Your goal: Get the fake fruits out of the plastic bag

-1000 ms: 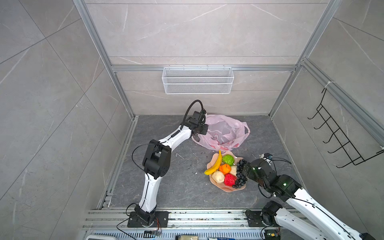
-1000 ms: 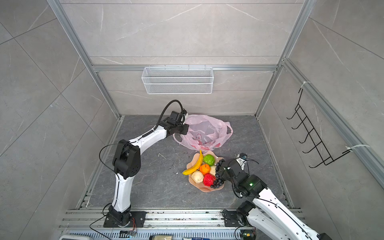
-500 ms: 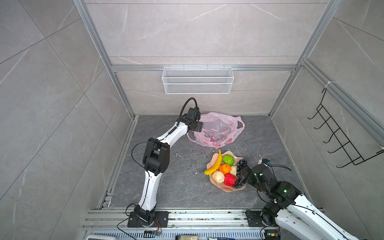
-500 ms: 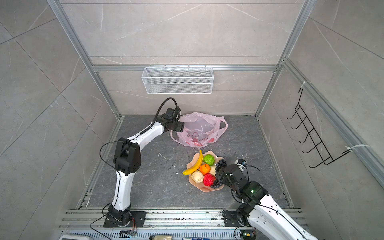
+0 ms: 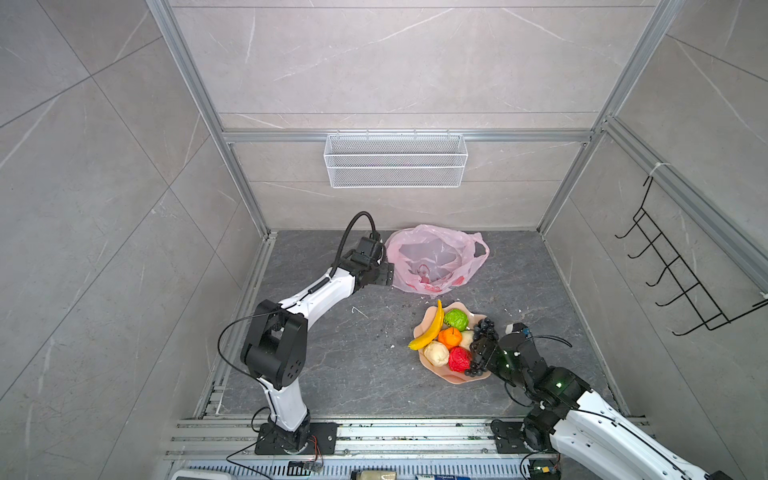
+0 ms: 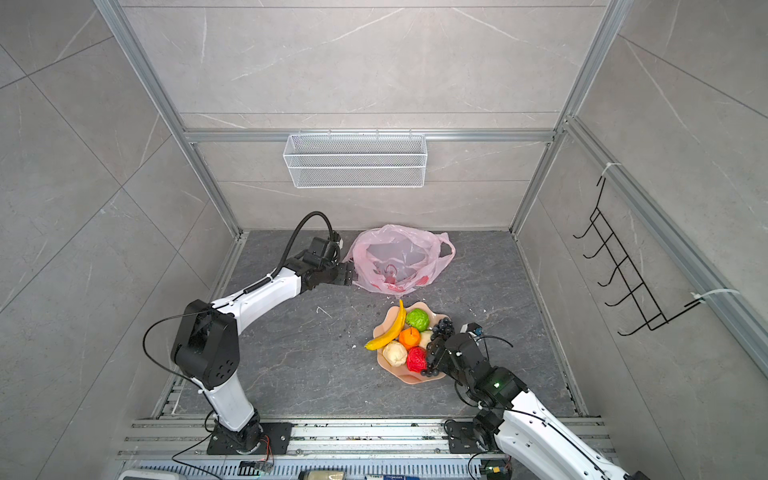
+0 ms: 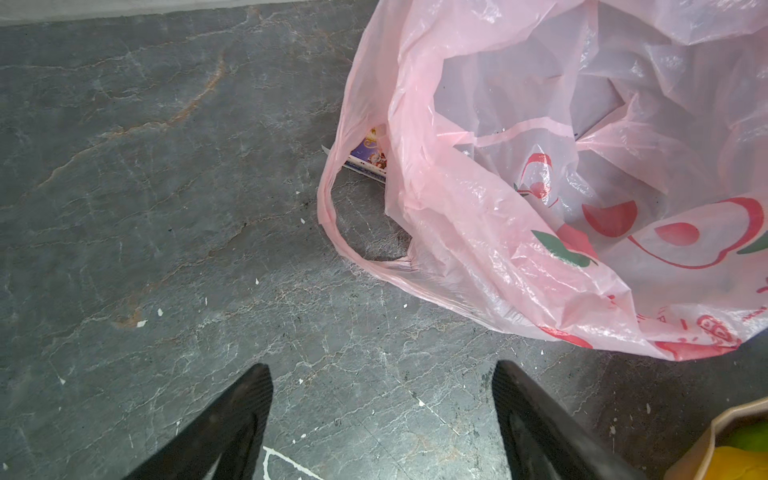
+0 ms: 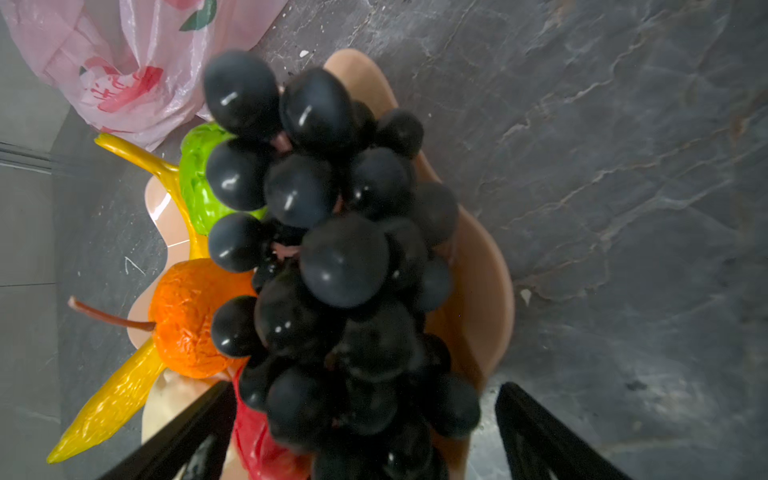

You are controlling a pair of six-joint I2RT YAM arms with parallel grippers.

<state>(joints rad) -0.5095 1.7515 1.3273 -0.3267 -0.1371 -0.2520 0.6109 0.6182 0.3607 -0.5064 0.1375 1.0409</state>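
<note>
Just ahead of the left hand (image 7: 382, 368), past its two black tapered fingers (image 7: 237, 415), lies the thin translucent pink plastic bag (image 7: 540, 208). The film is crinkled and glossy, printed with red-and-white fruit and green leaves. The fingers stand well apart with only bare bench (image 7: 166, 208) between them, a dark grey, stone-veined surface flecked with white specks. The bag's mouth gapes toward this hand, and one limp loop handle (image 7: 325, 212) droops onto the bench. Folds and glare blur the bag's depths. Under its near edge a corner of a purple-and-white printed card (image 7: 368, 156) peeks out; the rest is covered.

Between the spread fingers (image 8: 528, 428) of the right hand (image 8: 365, 386) sits the dark purple grape bunch (image 8: 332, 257). Its smooth, shiny beads fill much of that wrist view. Whether the fingers touch it I cannot tell. The bunch rests on the peach-coloured scalloped plate (image 8: 478, 291).

Beside this hand on the same plate lie:
- the wrinkled orange fruit (image 8: 187, 320) with its brown stem
- the ridged yellow banana (image 8: 108, 407)
- the lumpy green round fruit (image 8: 197, 178)
- the creased red fruit (image 8: 253, 449), partly cut off
- a pale beige fruit (image 8: 166, 407)

In a top view a second beige fruit (image 5: 467, 338) is mostly hidden behind the grapes and this hand.
</note>
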